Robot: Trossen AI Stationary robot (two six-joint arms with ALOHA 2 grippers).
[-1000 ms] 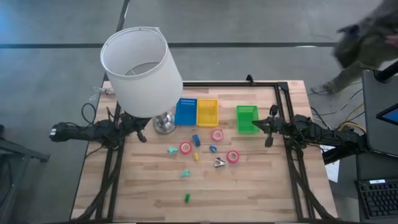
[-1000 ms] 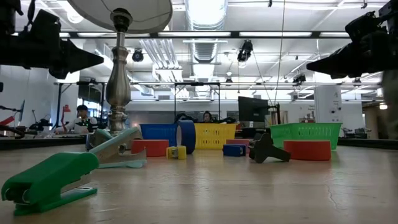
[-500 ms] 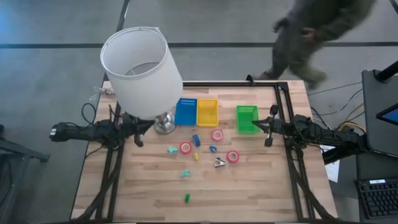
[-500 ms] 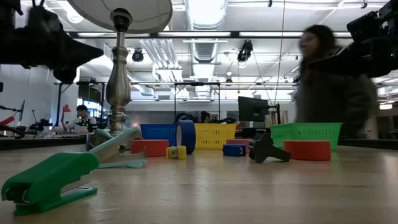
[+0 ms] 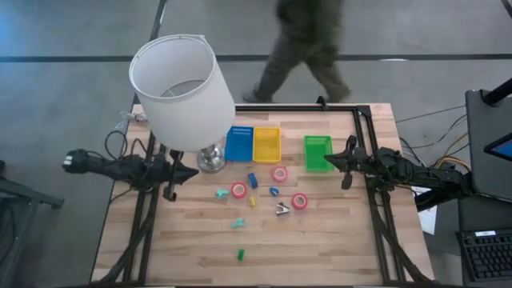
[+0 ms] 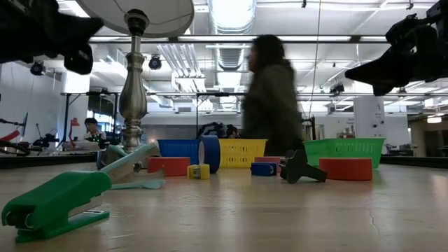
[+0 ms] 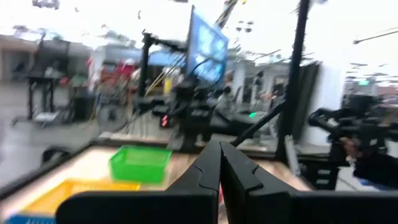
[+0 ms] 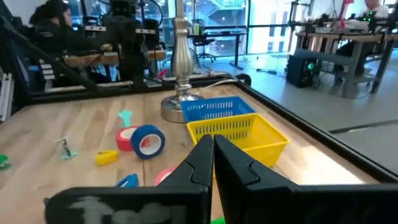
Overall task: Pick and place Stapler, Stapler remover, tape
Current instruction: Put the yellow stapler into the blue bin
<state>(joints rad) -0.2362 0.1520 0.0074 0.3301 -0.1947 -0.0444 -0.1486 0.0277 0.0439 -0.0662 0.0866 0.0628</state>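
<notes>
Both grippers closed, empty: left gripper (image 5: 182,171) by lamp base, right gripper (image 5: 330,163) over green tray (image 5: 318,152). I rate stapler remover (image 5: 282,210) mid-table, between tape rolls (image 5: 299,201): light, rigid, slippery metal; pinch across claw body.

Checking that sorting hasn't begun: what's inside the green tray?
Nothing shows inside the green tray in the high view. The right gripper hangs at its edge, covering a sliver.
</notes>
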